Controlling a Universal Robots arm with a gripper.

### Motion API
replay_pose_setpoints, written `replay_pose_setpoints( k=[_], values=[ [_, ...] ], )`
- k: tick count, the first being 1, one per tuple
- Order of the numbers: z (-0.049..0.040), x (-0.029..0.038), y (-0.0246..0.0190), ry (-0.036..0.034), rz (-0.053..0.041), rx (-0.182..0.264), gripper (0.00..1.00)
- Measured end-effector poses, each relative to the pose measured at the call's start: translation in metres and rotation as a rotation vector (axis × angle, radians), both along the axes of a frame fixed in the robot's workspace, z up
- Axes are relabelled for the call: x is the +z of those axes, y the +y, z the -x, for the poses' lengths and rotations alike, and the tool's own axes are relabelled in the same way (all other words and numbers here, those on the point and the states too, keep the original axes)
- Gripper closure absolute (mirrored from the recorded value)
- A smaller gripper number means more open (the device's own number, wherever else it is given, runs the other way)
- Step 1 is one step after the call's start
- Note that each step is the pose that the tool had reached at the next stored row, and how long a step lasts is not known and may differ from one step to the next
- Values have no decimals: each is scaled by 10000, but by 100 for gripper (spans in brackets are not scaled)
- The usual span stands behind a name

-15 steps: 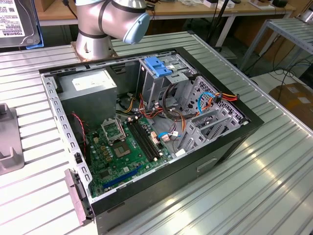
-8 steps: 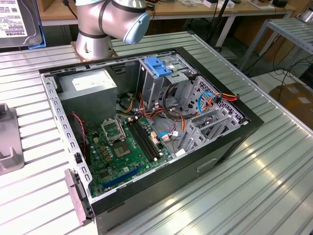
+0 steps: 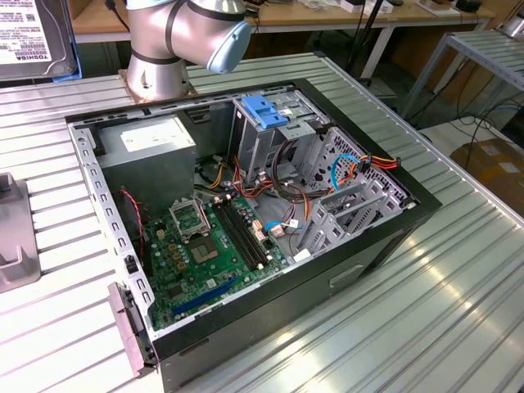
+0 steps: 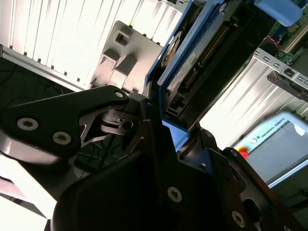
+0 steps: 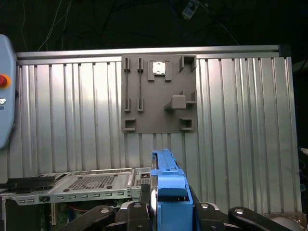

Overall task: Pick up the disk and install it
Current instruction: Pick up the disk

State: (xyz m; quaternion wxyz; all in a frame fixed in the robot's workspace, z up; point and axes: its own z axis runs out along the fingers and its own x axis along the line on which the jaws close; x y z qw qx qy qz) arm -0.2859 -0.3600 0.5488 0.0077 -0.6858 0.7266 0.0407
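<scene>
Claw [image 5: 169, 211] clamped on disk [image 5: 164, 168] | ribbed metal table [image 5: 240, 120] | grey fixture plate [image 5: 159, 108] on it | workbenches [image 3: 327, 18] behind

**Ribbed metal table with an open computer case at its middle**

A silver table [image 3: 458, 311] of long parallel aluminium ribs spans the exterior view from the upper left to the lower right. An open black computer case [image 3: 270, 327] lies on its side at the centre of the frame. The arm's round base [image 3: 155, 78] stands on the table at the upper centre, just behind the case. A grey fixture plate [image 3: 12, 237] with raised blocks rests on the ribs at the left edge.
</scene>
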Motion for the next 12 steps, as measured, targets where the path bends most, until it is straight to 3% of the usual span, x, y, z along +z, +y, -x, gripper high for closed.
replay_pose_setpoints(
  k=[12],
  values=[
    [-46,-1,-24,0,0,0,63]
  ],
)
